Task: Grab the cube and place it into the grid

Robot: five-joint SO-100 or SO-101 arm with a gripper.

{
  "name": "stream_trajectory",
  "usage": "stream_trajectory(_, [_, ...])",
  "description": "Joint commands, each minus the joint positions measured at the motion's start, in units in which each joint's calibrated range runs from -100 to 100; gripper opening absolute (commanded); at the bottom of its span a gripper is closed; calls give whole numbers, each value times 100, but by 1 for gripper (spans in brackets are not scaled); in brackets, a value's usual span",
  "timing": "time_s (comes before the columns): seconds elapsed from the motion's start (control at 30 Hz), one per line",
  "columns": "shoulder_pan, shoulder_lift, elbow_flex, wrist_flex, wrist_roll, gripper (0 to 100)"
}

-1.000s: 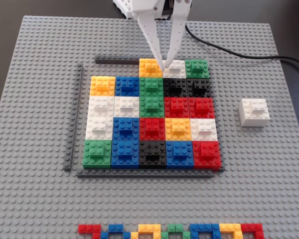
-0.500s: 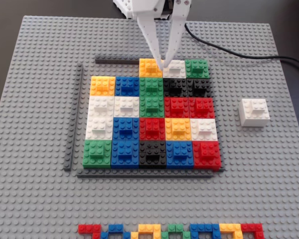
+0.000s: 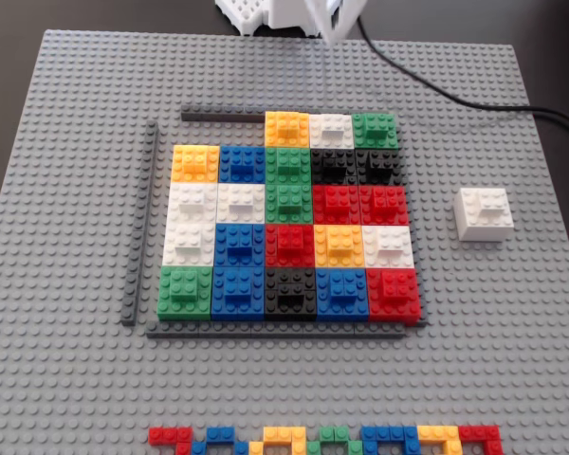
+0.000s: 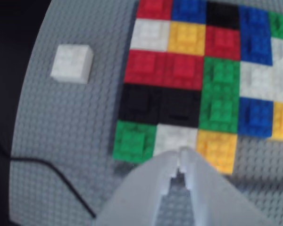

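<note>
1. the white square lego cube (image 3: 484, 214) with a smaller raised brick on top sits alone on the big grey studded baseplate (image 3: 66, 379), well apart from the patchwork, on its right side in the fixed view; in the wrist view the same cube (image 4: 71, 63) shows at the upper left.
2. the grid (image 3: 289, 227), a square patchwork of red, blue, green, yellow, black and white lego blocks, lies in the middle of the baseplate, with thin dark-grey strips (image 3: 140, 223) along its left, top and bottom sides.
3. the top row of the grid holds only a yellow, a white and a green block, at its right part.
4. the white plastic claw (image 4: 181, 160) hangs above the far edge of the grid; its two fingertips are almost touching and nothing is between them.
5. in the fixed view the claw (image 3: 328, 30) shows only as a blurred shape at the top edge.
6. a black cable (image 3: 455, 100) runs over the baseplate's far right corner.
7. a zigzag row of small coloured bricks (image 3: 327, 440) lies at the near edge.
</note>
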Motion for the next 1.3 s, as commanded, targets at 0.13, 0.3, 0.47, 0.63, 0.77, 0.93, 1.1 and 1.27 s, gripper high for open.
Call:
stream_trajectory(0.13, [-771,1799,-2134,554,-527,0])
stream_trajectory(0.3, [-1206,2633,-2814,574,-816,0])
stream_trajectory(0.47, [-1449,3793,-3937,686,-1133,0])
stream_trajectory(0.63, [-1729,4971,-5215,803,-1241,0])
stream_trajectory(0.77, [-1839,5866,-6022,828,-1324,0])
stream_trajectory(0.93, [-1832,6811,-6819,828,-1372,0])
stream_trajectory(1.1, [-1765,7680,-7490,847,-1392,0])
stream_trajectory(1.27, [-1699,8325,-7879,818,-1446,0])
